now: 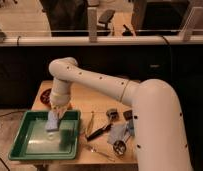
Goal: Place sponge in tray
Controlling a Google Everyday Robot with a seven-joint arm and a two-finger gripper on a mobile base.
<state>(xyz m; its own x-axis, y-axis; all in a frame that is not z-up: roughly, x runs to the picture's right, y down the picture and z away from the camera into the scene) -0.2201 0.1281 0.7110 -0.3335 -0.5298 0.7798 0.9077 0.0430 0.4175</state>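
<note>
A pale blue sponge (53, 121) hangs from my gripper over the green tray (26, 150), near its far rim. My gripper (59, 106) holds the sponge's far end, at the tray's back edge. The white arm reaches in from the right and bends down to it.
A small dark red bowl (44, 96) sits on the wooden table (97, 102) behind the tray. Utensils lie right of the tray: a black-handled tool (99, 132), a metal fork (118, 148), a grey cloth-like item (116, 133) and small dark objects (112, 114).
</note>
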